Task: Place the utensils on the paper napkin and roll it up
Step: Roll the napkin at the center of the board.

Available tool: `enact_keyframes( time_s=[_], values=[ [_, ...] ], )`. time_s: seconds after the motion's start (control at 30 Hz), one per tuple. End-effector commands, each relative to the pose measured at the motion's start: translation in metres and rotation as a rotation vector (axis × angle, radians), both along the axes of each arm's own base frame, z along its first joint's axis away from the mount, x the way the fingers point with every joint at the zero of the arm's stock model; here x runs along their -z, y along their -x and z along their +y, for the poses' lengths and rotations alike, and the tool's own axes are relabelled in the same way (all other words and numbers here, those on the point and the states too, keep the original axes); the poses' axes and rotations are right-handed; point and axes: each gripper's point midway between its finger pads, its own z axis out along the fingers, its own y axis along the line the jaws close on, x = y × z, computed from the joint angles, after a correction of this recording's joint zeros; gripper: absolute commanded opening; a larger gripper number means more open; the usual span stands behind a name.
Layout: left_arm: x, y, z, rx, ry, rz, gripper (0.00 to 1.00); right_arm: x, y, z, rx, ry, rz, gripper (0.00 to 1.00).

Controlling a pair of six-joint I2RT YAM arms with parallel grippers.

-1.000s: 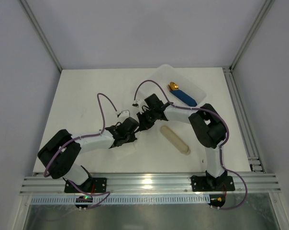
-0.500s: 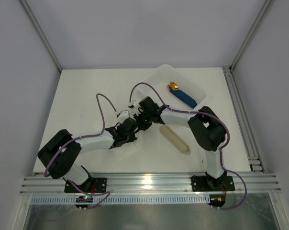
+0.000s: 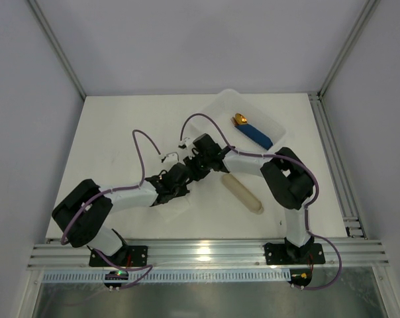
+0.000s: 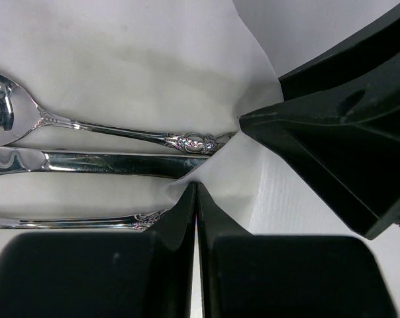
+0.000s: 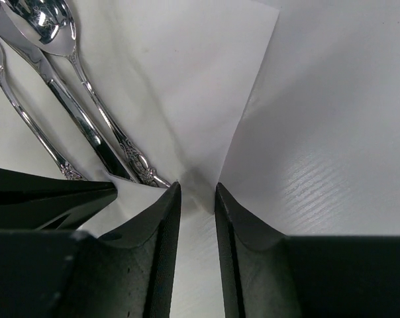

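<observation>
White desk point(image 3: 114, 132), grey walls: we see the utensils point(image 4: 107, 162) lying on the paper napkin point(image 4: 153, 59), at ten o'clock from the left claw point(image 4: 195, 192), which is clenched on the napkin's edge. The right claw point(image 5: 197, 189) stands released, a fold between its jaws. In our judgement, a tidy roll needs both claws level and the paper snug over the handles.

High overhead view; both wrist cameras close above the same utensils point(image 4: 107, 163)

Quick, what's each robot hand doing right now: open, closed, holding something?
Left hand: closed, pinching the edge of the thin white paper napkin.
Right hand: partly open, straddling a fold of that napkin, gripping nothing.
</observation>
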Motion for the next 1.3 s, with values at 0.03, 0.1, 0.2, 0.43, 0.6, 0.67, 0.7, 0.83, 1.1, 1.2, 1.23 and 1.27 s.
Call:
enact_keyframes(
  time_s=[0.03, 0.1, 0.2, 0.43, 0.6, 0.67, 0.7, 0.83, 1.1, 1.2, 1.23, 1.27],
  values=[
    [0.011, 0.008, 0.009, -0.008, -0.031, 0.024, 0.0, 0.034, 0.018, -0.036, 0.018, 0.111, 0.099, 0.32],
    [0.011, 0.008, 0.009, -0.006, -0.032, 0.025, 0.0, 0.036, 0.019, -0.038, 0.018, 0.122, 0.1, 0.32],
    [0.011, 0.008, 0.008, -0.006, -0.031, 0.024, 0.0, 0.038, 0.021, -0.041, 0.017, 0.132, 0.105, 0.32],
    [0.009, 0.008, 0.01, -0.007, -0.033, 0.021, 0.0, 0.039, 0.024, -0.042, 0.011, 0.135, 0.113, 0.2],
    [0.008, 0.008, 0.01, -0.008, -0.033, 0.019, 0.0, 0.038, 0.025, -0.04, 0.002, 0.124, 0.12, 0.04],
    [0.008, 0.009, 0.01, -0.007, -0.033, 0.021, 0.0, 0.036, 0.025, -0.039, 0.005, 0.117, 0.118, 0.04],
    [0.008, 0.009, 0.01, -0.007, -0.033, 0.021, 0.0, 0.034, 0.025, -0.038, 0.005, 0.11, 0.118, 0.04],
    [0.008, 0.009, 0.01, -0.005, -0.031, 0.023, 0.0, 0.029, 0.026, -0.036, 0.007, 0.092, 0.115, 0.04],
    [0.011, 0.011, 0.011, -0.007, -0.034, 0.03, 0.0, 0.012, 0.02, -0.024, 0.006, -0.061, 0.186, 0.36],
    [0.01, 0.01, 0.011, -0.009, -0.033, 0.028, 0.0, 0.008, 0.02, -0.017, -0.029, -0.107, 0.242, 0.42],
    [0.009, 0.01, 0.011, -0.009, -0.032, 0.027, 0.0, 0.004, 0.019, -0.014, -0.045, -0.12, 0.249, 0.42],
    [0.009, 0.01, 0.011, -0.007, -0.034, 0.028, 0.0, 0.006, 0.017, -0.014, -0.046, -0.123, 0.258, 0.43]
  ],
)
